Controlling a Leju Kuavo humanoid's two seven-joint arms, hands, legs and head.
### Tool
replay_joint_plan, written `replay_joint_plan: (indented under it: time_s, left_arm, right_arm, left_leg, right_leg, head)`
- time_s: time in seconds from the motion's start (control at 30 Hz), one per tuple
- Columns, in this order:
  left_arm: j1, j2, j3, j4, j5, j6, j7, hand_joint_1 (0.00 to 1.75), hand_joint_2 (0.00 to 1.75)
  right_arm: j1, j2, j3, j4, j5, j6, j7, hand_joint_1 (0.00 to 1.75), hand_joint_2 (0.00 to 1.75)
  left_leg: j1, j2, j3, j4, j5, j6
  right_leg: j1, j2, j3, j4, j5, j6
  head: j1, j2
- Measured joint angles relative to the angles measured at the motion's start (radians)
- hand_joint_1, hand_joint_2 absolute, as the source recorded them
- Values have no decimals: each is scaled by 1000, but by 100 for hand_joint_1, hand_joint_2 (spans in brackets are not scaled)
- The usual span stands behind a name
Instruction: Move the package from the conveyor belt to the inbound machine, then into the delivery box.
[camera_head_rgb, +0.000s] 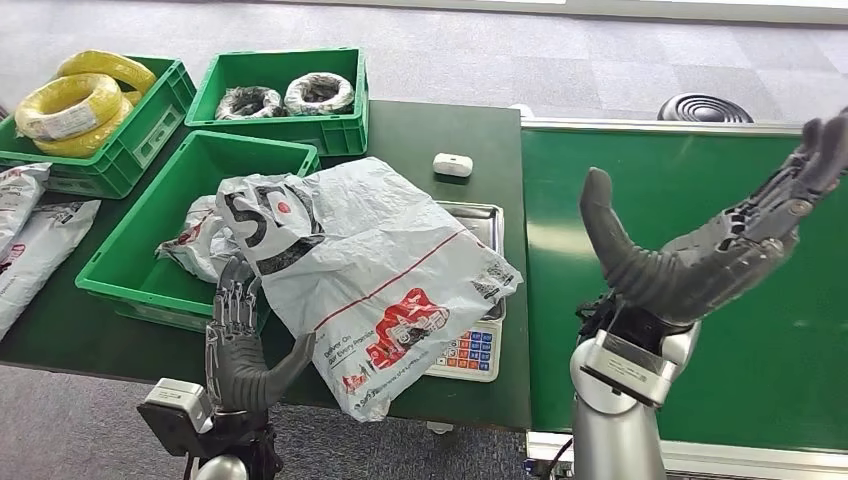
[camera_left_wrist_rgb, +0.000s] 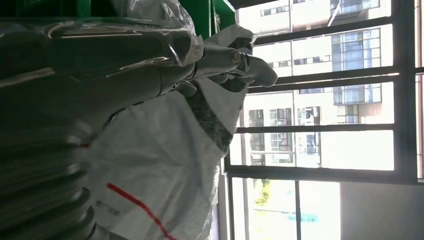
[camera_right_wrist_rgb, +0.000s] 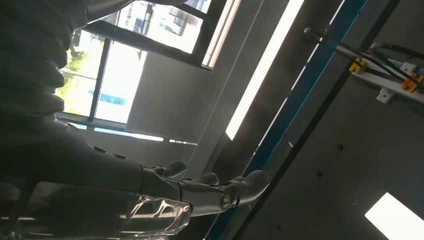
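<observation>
Your package, the big white poly mailer with the red stripe, lies draped over the scale of the inbound machine, one end spilling across the rim of the green delivery box. Your left hand is at that end: in the head view its fingers reach up against the crumpled plastic at the box edge, and the left wrist view shows open fingers resting against the bag, so you're not gripping it. Your right hand hovers above the green conveyor belt, palm up, fingers spread wide, holding nothing. So the weighing stop looks only partly reached, and setting the package onto the scale is the step in hand. Once it's weighed, you'll want to grip the mailer and draw it sideways off the scale with the left hand and over the box rim, lifting enough that the trailing end doesn't snag the scale, then let go once it sits beside the smaller parcel already inside.
</observation>
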Motion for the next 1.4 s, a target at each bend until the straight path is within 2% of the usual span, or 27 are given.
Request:
replay_joint_plan:
  time_s: [0.27,0.4,0.47,0.5,0.73,0.9,1.07,1.13,1.2,1.3,1.4]
  left_arm:
    - [-2,3,1,-30,-25,55,-4,0,175]
    - [-58,53,-42,-138,-135,330,-6,0,175]
    - [-101,75,-58,-191,-202,408,-6,0,175]
    - [-125,80,-60,-209,-235,418,-6,0,175]
    - [-349,65,-38,-218,-401,419,46,0,175]
    - [-501,40,-39,-161,-623,384,177,0,175]
    - [-576,25,-46,-114,-697,372,218,0,175]
    - [-605,16,-56,-87,-788,355,267,0,175]
    - [-648,4,-80,-34,-965,310,360,0,175]
    - [-724,-22,-142,114,-1238,223,495,0,175]
    - [-772,-45,-199,256,-1314,207,536,0,175]
  right_arm:
    - [97,19,-15,-175,-14,0,0,0,175]
    - [153,33,-27,-196,-72,0,0,0,175]
    - [181,41,-33,-198,-111,0,0,0,175]
    - [194,44,-36,-198,-127,0,0,0,175]
    - [237,67,-48,-186,-156,1,0,0,175]
    - [240,76,-49,-176,-164,1,0,0,175]
    - [240,79,-50,-171,-168,1,0,0,175]
    - [239,79,-50,-170,-173,1,0,0,175]
    - [235,79,-49,-167,-180,1,0,0,175]
    - [228,79,-46,-158,-188,1,0,0,175]
    - [225,79,-44,-149,-190,1,0,0,175]
  left_leg:
    - [0,0,1,0,0,0]
    - [0,-1,1,0,0,0]
    - [0,-1,1,0,0,0]
    - [0,-1,1,0,0,0]
    - [0,-1,2,0,1,0]
    - [0,0,2,0,1,0]
    - [0,1,2,0,1,0]
    - [0,0,1,0,1,0]
    - [0,-1,1,0,1,0]
    - [-1,-1,1,0,1,0]
    - [-2,1,2,1,1,1]
  right_leg:
    - [0,0,0,0,0,0]
    - [0,-1,1,0,0,0]
    - [0,-1,1,0,0,0]
    - [0,-1,1,0,0,0]
    - [0,-1,2,0,0,0]
    - [0,-1,2,0,1,0]
    - [0,0,1,0,1,0]
    - [0,0,0,0,0,0]
    - [0,-1,1,0,0,0]
    - [-1,-1,2,0,1,0]
    - [-2,0,2,0,2,1]
  head:
    - [0,0]
    - [0,0]
    - [0,0]
    - [0,0]
    - [0,0]
    - [0,0]
    - [0,0]
    - [0,0]
    - [0,0]
    - [0,0]
    - [0,0]
